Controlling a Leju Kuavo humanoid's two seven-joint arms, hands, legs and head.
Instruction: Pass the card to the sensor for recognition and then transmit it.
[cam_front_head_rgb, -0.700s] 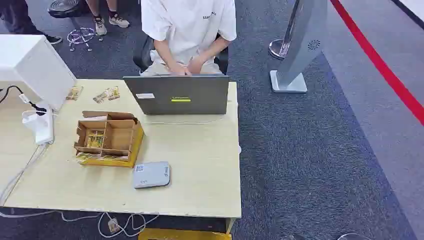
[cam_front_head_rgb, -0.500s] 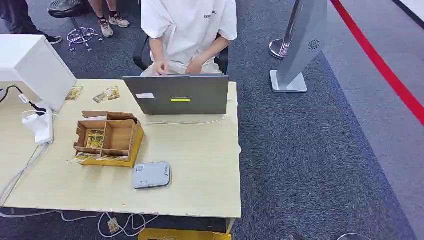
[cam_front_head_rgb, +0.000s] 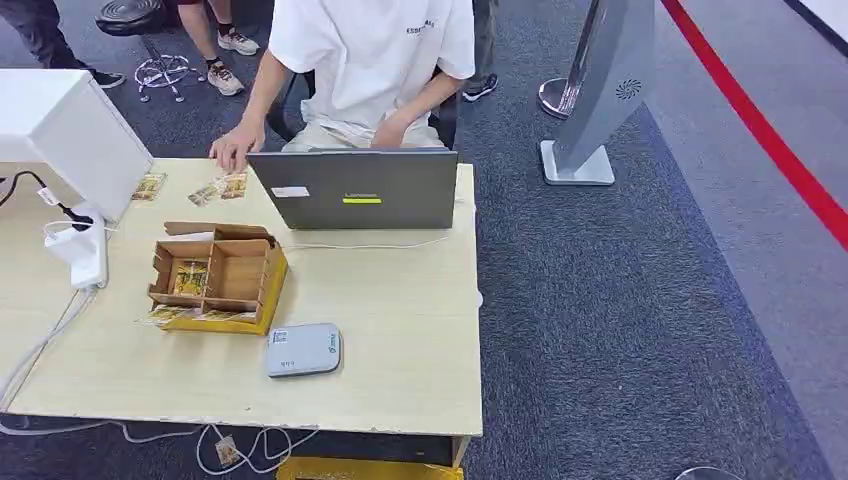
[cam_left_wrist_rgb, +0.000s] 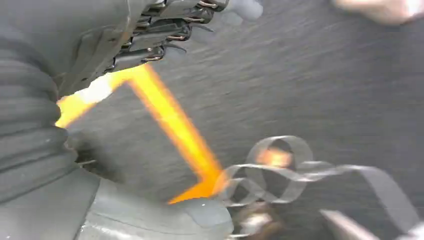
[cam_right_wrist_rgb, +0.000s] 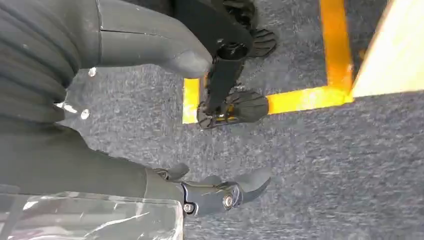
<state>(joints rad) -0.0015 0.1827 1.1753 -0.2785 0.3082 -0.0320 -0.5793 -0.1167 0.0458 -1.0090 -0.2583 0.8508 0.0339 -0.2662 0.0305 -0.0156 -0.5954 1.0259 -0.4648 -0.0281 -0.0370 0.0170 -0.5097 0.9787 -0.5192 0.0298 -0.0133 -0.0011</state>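
While both arms hang over carpet, left hand (cam_left_wrist_rgb: 150, 30) blurred, fingers apart, nothing held; right hand (cam_right_wrist_rgb: 200, 125) spread, nothing held. Cards (cam_front_head_rgb: 218, 188) lie on table (cam_front_head_rgb: 400, 350) far edge, person's hand (cam_front_head_rgb: 232, 150) touching them. Another card in box (cam_front_head_rgb: 220, 275). Sensor (cam_front_head_rgb: 303, 350) near box, laptop (cam_front_head_rgb: 355, 188) behind.

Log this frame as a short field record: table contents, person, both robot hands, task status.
table: laptop, cardboard box with cards inside, grey sensor, loose cards
person: seated behind the laptop, hand reaching at the loose cards
left hand: hanging over the carpet, holding nothing
right hand: hanging over the carpet, holding nothing
task status: no card picked up yet
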